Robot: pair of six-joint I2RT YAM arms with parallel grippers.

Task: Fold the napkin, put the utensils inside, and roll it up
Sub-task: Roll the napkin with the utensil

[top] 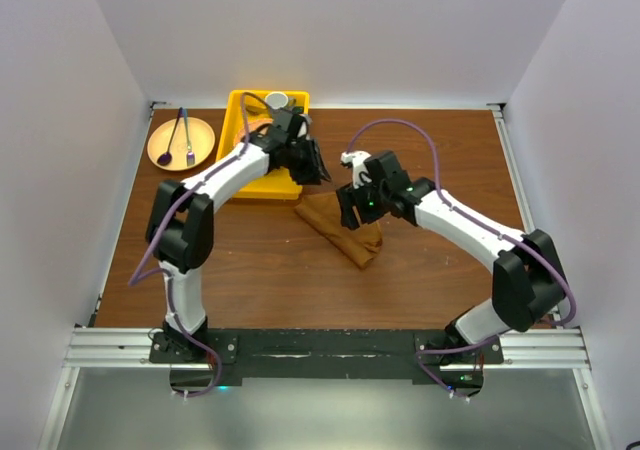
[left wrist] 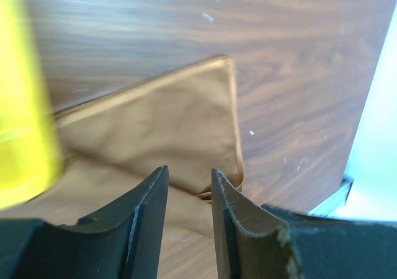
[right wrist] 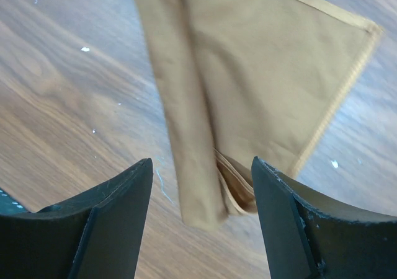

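Note:
The rust-brown napkin [top: 335,232] lies mostly spread flat on the wooden table, just right of the yellow tray [top: 262,185]. One long side is rolled over. My left gripper [top: 312,166] hovers at the tray's right edge, above the napkin's far end. In the left wrist view it [left wrist: 189,177] is open a narrow gap and empty, with the napkin [left wrist: 161,124] below. My right gripper [top: 356,210] is over the middle of the napkin. In the right wrist view it [right wrist: 201,167] is wide open and empty, straddling the napkin's [right wrist: 273,74] rolled end. The cream spoon is not in view.
A white cup [top: 277,101] stands in the tray's far end. A round pale yellow plate at the far left holds a purple spoon [top: 165,155] and a dark fork [top: 188,140]. White walls enclose the table. The tray edge [left wrist: 22,105] shows in the left wrist view.

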